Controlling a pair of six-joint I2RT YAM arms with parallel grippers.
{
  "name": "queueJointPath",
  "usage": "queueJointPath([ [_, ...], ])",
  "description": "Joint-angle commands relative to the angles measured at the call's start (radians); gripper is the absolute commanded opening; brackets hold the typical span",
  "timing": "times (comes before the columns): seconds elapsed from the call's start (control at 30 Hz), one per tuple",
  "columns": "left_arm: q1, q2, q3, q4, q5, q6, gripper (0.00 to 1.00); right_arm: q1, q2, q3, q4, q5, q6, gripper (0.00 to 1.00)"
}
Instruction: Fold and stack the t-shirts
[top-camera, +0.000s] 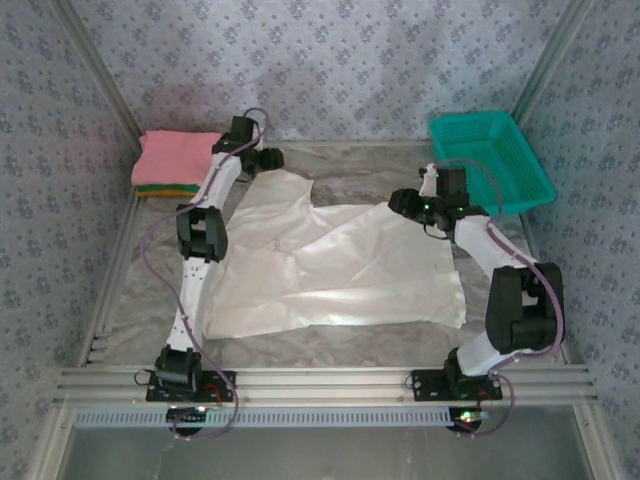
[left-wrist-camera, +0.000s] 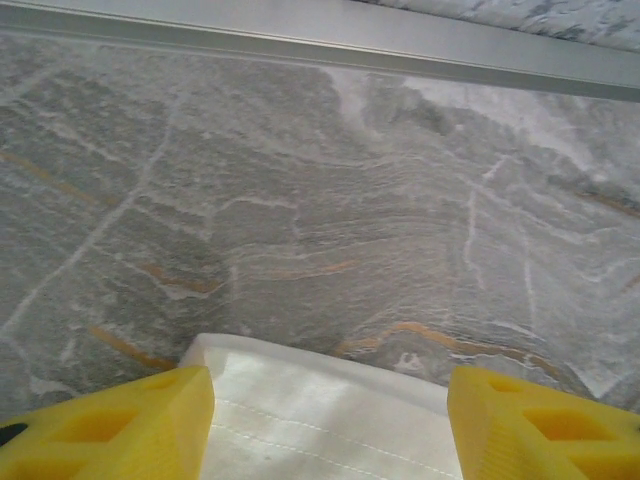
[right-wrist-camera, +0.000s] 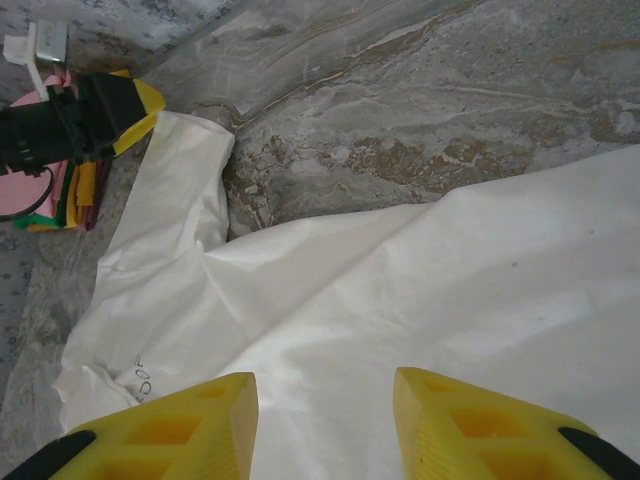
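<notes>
- A grey marbled tabletop (top-camera: 330, 348) sits inside patterned fabric walls (top-camera: 340, 60), with an aluminium rail (top-camera: 330, 380) along its near edge
- Nearest the rail, the white t-shirt (top-camera: 340, 270) lies spread across the middle of the tabletop, one long edge toward the rail and shallow creases running across it
- It looks thin, light and limp, so it will likely sag when lifted and slide on the smooth surface; I judge a stitched hem or sleeve edge the best place to pinch it, with both sides raised together
- The right pincer (right-wrist-camera: 322, 378) hovers over the shirt's far right part, jaws apart and gripping nothing
- Farther out, the left pincer (left-wrist-camera: 328, 380) stands wide open, with the hemmed end of a sleeve lying between its fingers, unclamped
- At the far left corner the folded shirts (top-camera: 172, 160) are stacked, pink on top of green and orange; at the far right stands a teal basket (top-camera: 495, 160)
</notes>
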Motion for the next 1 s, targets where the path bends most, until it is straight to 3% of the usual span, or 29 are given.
queueJointPath([
  [0.0,-0.007,0.002,-0.001,-0.020,-0.111,-0.021,0.67,-0.007,-0.027,-0.014,0.019,-0.035,-0.003,0.42],
  [0.17,-0.006,0.005,-0.007,-0.002,-0.144,-0.045,0.68,-0.008,-0.028,-0.020,0.035,-0.048,0.001,0.43],
  [0.47,0.003,0.048,-0.001,0.055,0.005,-0.125,0.63,-0.023,-0.058,-0.036,0.036,-0.051,-0.006,0.43],
  [0.6,0.004,0.054,-0.002,0.036,0.010,-0.151,0.45,-0.033,-0.078,-0.045,0.040,-0.052,-0.005,0.43],
  [0.63,0.005,0.055,-0.004,0.036,0.014,-0.152,0.31,-0.036,-0.084,-0.049,0.042,-0.053,-0.006,0.43],
  [0.67,0.004,0.054,-0.004,0.037,0.018,-0.151,0.23,-0.037,-0.089,-0.053,0.043,-0.050,-0.007,0.43],
  [0.73,0.002,0.051,0.000,0.044,0.025,-0.148,0.23,-0.041,-0.089,-0.057,0.040,-0.051,-0.007,0.43],
  [0.97,-0.001,0.017,0.001,0.052,0.019,-0.131,0.00,-0.060,-0.077,-0.060,0.011,-0.002,0.005,0.43],
])
